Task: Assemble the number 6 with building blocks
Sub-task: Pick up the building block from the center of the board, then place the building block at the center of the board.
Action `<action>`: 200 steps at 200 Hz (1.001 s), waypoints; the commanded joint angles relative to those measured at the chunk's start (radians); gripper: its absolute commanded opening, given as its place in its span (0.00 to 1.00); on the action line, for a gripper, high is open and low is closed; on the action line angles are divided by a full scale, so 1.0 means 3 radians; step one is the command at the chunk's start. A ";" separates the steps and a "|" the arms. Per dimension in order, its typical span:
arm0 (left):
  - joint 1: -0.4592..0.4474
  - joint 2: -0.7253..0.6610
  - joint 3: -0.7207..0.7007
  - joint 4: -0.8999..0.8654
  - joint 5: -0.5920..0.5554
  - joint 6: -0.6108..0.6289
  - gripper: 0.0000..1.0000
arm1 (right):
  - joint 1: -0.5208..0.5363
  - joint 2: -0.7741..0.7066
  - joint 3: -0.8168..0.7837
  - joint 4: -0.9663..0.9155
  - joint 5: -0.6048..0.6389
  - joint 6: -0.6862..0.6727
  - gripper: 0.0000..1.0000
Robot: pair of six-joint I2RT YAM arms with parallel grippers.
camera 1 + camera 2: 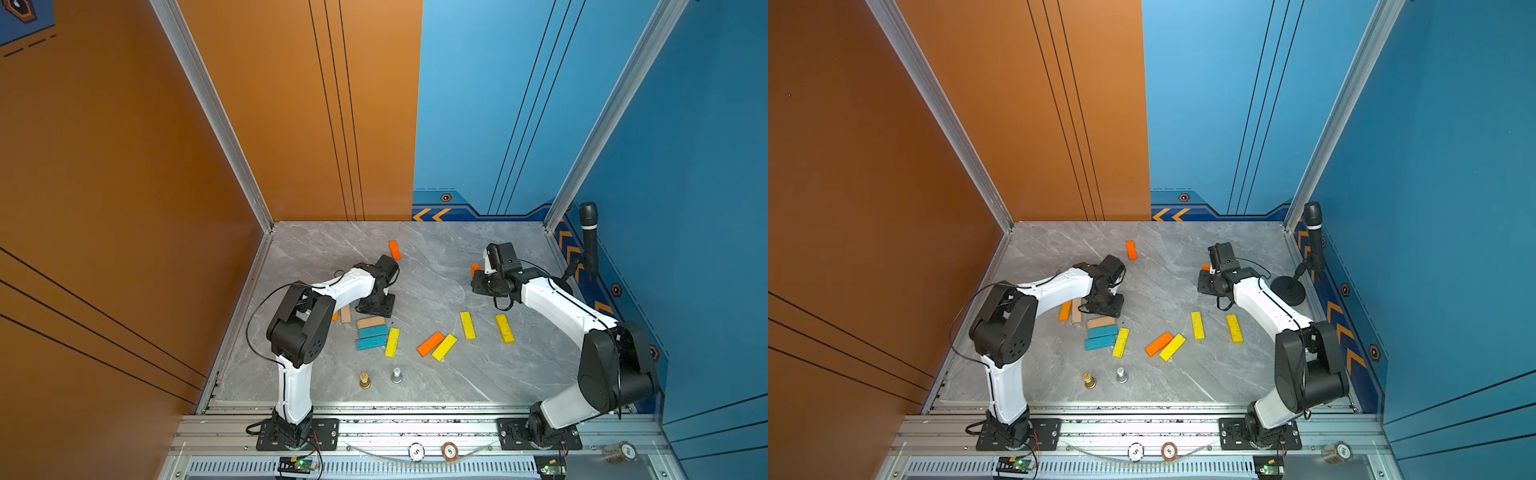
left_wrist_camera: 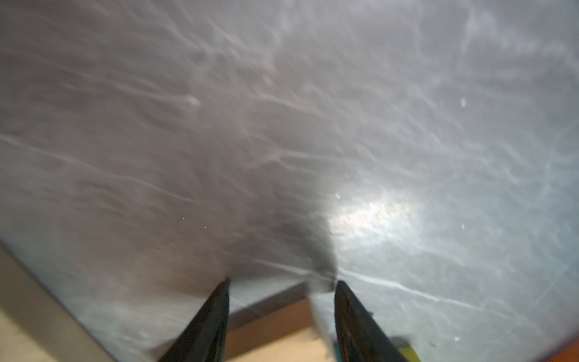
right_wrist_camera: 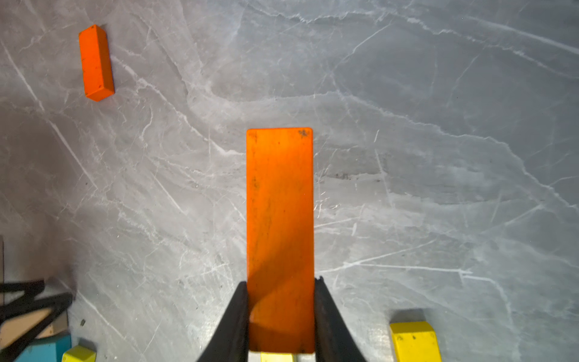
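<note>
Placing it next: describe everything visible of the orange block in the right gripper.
The orange block is a flat rectangular plank, painted wood by its look, with rounded corners and a few small dark scuffs. The right gripper clamps its long edges near one end; the rest sticks out past the fingertips over the grey marbled table.

Open passage: the counter [image 1: 436, 286] between the two arms and along the far wall is bare apart from one orange block [image 1: 394, 249]. Obstructions: a tight block cluster [image 1: 372, 332] at the left hand [image 2: 282, 283]; an orange-yellow pair [image 1: 432, 344] and two yellow blocks [image 1: 467, 325] mid-counter, with gaps between; gold figure [image 1: 365, 380] and silver figure [image 1: 397, 375] near the front edge; a microphone [image 1: 589, 237] at the right wall.
</note>
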 commanded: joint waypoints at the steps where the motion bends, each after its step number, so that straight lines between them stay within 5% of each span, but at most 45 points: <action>1: 0.0146 0.0200 -0.0028 -0.0226 -0.0192 0.0011 0.55 | 0.0120 -0.0095 -0.0101 0.0010 0.0123 0.0061 0.21; 65: 0.0595 -0.0103 0.0012 -0.0146 -0.0119 -0.0126 0.59 | 0.0379 0.0307 0.0054 0.0066 0.0152 0.0051 0.21; 146: 0.0489 -0.0539 -0.0059 -0.0016 0.0122 -0.0179 0.69 | 0.0755 0.1347 0.0967 -0.0108 0.0368 0.0182 0.22; 200: 0.0436 -0.0624 -0.0055 0.0001 0.0247 -0.0201 0.70 | 0.0719 0.1546 0.1143 -0.0155 0.0598 0.0257 0.23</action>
